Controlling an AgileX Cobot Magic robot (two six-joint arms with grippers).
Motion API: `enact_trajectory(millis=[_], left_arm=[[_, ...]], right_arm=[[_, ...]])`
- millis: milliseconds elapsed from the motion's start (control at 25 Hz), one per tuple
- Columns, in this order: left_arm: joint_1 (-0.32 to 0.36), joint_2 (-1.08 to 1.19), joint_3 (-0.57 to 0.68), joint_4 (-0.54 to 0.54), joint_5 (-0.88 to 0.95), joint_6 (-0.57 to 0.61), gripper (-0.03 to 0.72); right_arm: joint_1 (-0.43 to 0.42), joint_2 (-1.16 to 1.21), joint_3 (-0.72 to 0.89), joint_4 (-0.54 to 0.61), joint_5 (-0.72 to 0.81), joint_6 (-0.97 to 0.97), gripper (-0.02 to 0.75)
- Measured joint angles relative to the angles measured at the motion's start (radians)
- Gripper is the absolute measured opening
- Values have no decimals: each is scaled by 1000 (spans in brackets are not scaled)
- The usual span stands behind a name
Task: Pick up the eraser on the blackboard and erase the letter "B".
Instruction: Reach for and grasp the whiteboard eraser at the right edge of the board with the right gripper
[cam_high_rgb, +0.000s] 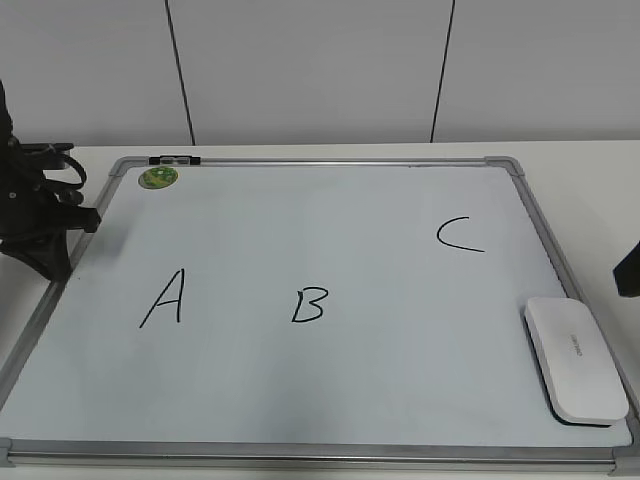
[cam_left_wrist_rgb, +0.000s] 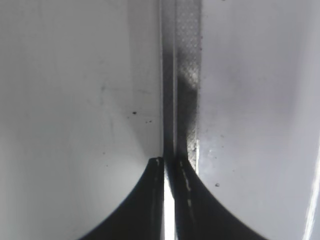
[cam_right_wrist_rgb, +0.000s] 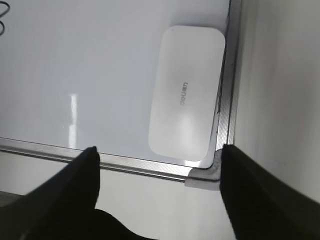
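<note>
Right arm poised to pick up the eraser

The eraser (cam_right_wrist_rgb: 186, 96) lies in the board's (cam_high_rgb: 300, 400) near right corner; right gripper (cam_right_wrist_rgb: 159, 165) jaws spread, left gripper (cam_left_wrist_rgb: 170, 172) pressed together. Straddle its short sides, then carry it to the B (cam_high_rgb: 309, 305).

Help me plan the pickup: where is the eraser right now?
In the exterior view, the eraser lies flat at the whiteboard's lower right corner, along the right frame, below the letter C.
</note>
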Motion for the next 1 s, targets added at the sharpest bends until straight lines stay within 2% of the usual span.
enact_trajectory(millis=[200, 360, 560, 840, 1000], left_arm=[[0, 0, 0, 0, 0, 0, 20], [0, 0, 0, 0, 0, 0, 20], [0, 0, 0, 0, 0, 0, 21], [0, 0, 0, -4, 0, 0, 23], [0, 0, 0, -6, 0, 0, 25]], right_arm=[[74, 135, -7, -14, -49, 12, 554], [133, 224, -57, -99, -64, 150, 554], [149, 320, -141, -192, -52, 299, 554], [150, 419, -174, -213, -33, 330, 554], [150, 441, -175, -276, -22, 388, 577]])
